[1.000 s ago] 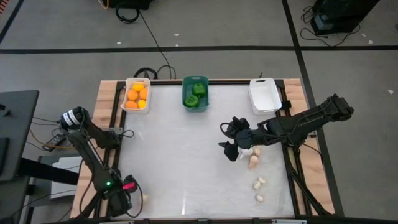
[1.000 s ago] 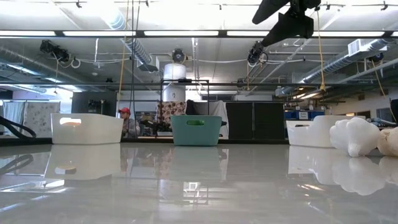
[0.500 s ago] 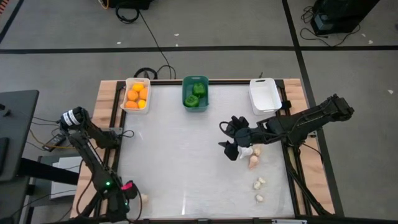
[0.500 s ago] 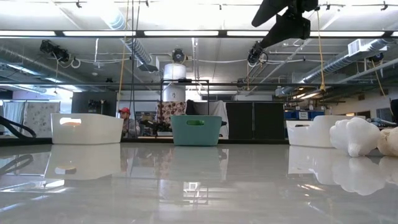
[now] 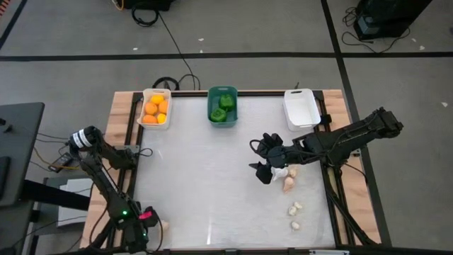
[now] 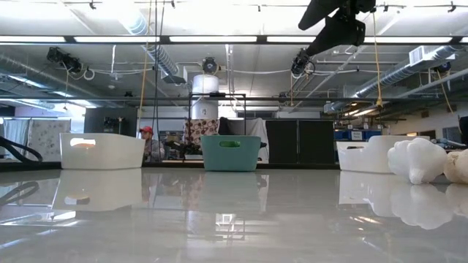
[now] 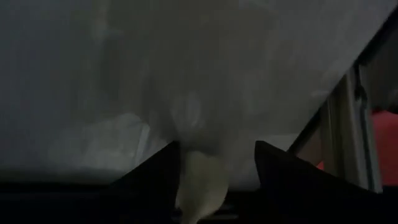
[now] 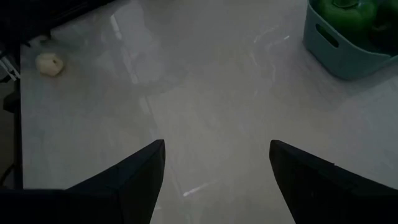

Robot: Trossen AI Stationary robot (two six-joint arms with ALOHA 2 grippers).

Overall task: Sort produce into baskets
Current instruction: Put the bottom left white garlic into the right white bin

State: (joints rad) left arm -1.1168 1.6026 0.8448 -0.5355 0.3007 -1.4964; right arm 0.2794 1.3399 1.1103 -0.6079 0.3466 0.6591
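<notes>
My left gripper (image 5: 146, 221) is open at the table's near left corner. A pale garlic bulb (image 7: 199, 186) lies between its fingers and shows beside it in the high view (image 5: 164, 224). My right gripper (image 5: 260, 161) is open and empty, high above the table (image 6: 333, 25), just left of several garlic bulbs (image 5: 289, 183) lying on the table's right side. At the far edge stand a white basket (image 5: 146, 94) with orange and yellow fruits, a teal basket (image 5: 211, 106) with green peppers, and an empty white basket (image 5: 301, 108). My left gripper's fingers (image 7: 155, 171) stand on either side of the garlic bulb, which lies on the table. Whether a finger touches it, I cannot tell.
The table's middle (image 5: 205, 177) is bare white surface. Wooden rails (image 5: 120, 120) run along the table's left and right edges. Two more bulbs (image 5: 295, 216) lie near the right front. A person (image 6: 148, 142) shows in the room beyond the table.
My left gripper has edged a little toward the table's near edge beside the garlic bulb. The bulb has stayed where it was.
</notes>
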